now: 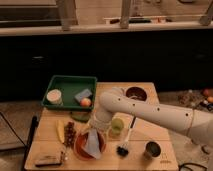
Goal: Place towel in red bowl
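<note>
The white arm (150, 112) reaches in from the right edge of the frame toward the lower centre, where the gripper (96, 128) points down just above the red bowl (79, 146). The towel (93, 144) lies as a pale grey-blue strip inside the bowl, its upper end right at the gripper and its lower end reaching the bowl's near rim. The wrist hides the grip, so it cannot be told whether the gripper is clenched on the cloth or has released it. The bowl sits on the wooden table (150, 132) at lower centre. Just right of it stands a green cup (117, 125), with a black brush (124, 145) and a dark can (152, 149) further right. A green tray (64, 81) at upper left holds a blue block (83, 94), and a dark brown bowl (136, 93) stands behind the arm.
</note>
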Robot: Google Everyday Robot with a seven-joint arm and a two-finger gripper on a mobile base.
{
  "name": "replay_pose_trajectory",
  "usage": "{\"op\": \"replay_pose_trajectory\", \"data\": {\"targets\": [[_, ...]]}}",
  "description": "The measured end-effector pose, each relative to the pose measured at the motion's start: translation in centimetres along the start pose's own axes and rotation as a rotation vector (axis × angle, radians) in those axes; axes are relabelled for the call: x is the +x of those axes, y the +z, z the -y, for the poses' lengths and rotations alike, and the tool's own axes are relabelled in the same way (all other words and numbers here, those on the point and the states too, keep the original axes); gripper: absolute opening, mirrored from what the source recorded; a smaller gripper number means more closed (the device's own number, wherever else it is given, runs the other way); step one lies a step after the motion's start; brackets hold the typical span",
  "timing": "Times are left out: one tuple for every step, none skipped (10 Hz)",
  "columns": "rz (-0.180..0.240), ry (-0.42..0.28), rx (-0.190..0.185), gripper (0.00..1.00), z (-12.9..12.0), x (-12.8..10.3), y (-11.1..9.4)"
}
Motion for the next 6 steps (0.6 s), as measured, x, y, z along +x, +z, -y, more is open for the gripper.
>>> {"op": "replay_pose_trajectory", "data": {"targets": [[0.0,-0.004,0.002,0.8,-0.09,0.04,-0.01],[-0.004,-0.01,0.009,0.8,-0.13,0.06,-0.11],[-0.007,-0.013,0.012,0.8,-0.18,0.1,-0.17],[-0.01,-0.017,0.015,0.8,-0.13,0.11,-0.23],[-0.013,-0.024,0.018,0.8,-0.06,0.11,-0.28],[-0.016,-0.027,0.02,0.8,-0.11,0.15,-0.34]]}}
